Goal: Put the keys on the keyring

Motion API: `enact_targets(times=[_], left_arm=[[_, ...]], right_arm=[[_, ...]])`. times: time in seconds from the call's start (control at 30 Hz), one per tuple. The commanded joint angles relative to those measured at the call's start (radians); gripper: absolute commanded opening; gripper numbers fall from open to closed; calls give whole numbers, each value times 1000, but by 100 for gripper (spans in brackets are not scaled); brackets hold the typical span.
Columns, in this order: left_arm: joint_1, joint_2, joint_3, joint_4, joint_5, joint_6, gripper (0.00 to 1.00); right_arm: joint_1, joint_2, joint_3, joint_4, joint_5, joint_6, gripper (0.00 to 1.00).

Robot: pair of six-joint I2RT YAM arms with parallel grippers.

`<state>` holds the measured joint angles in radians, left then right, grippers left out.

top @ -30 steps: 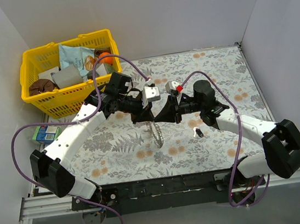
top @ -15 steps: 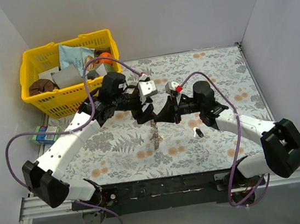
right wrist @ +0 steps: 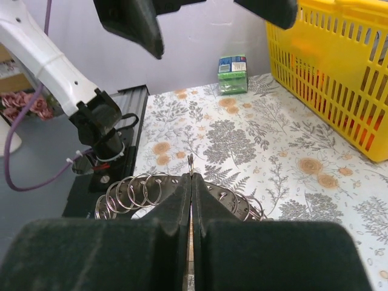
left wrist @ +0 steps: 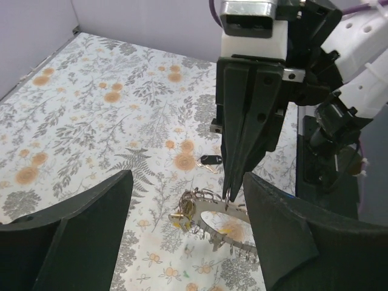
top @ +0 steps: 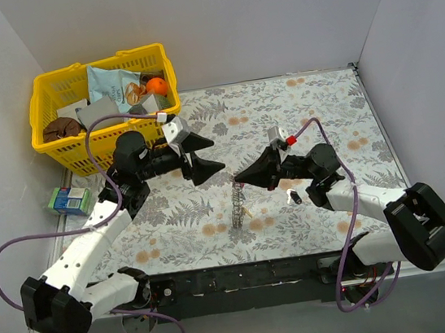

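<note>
Right gripper (top: 239,180) is clamped fully shut, pinching the rim of the large thin silver metal keyring (top: 237,207) fringed with small silver loops. The ring hangs edge-on just toward 6 o'clock of the middle of the floral-print counter (top: 321,104). Left gripper (top: 218,155) is spread wide with nothing between its fingers, off at 10 o'clock of the ring and apart from it. One tiny dark-headed key (top: 295,197) lies loose on the counter at 3 o'clock of the ring, so by my reading the threading is not finished.

Danger here: the pinch sits on a thin rim only, so a nudge could make the ring swivel or slip out. And that key is far smaller than the open fingers, so a clumsy close could skid it away rather than lift it.

Overhead, the ring is just a sliver. The left wrist view shows its face tilted; I cannot tell if the lower edge touches the counter. It also shows a small yellow piece (left wrist: 177,220) at the fringe, possibly a key head. Only the right wrist view shows the loops fanned either side of the closed fingers (right wrist: 170,206), with the yellow plastic basket (right wrist: 327,73) at 2 o'clock.
</note>
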<state>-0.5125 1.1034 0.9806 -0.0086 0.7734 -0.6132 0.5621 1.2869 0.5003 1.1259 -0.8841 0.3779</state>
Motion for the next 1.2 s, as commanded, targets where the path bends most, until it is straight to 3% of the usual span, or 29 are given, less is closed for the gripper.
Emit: enact_targets(times=[0.0,0.2,0.43,0.77,1.17], left_arm=[[40,-57,-91,312,203,-190,72],[46,-57,-217,589,315,-316,61],[48,1,-275,823,354,-447,52],[46,96,-256,858,343,-488,39],[46,153,-261,831,305,-464,37]], right_arm=[[-16,-6,-20,435,36,179,1],[-27,-3,-23,551,53,233,1],[-45,-6,-17,670,97,314,1],[-51,-20,1,693,105,345,1],[-54,-32,6,695,100,345,1]])
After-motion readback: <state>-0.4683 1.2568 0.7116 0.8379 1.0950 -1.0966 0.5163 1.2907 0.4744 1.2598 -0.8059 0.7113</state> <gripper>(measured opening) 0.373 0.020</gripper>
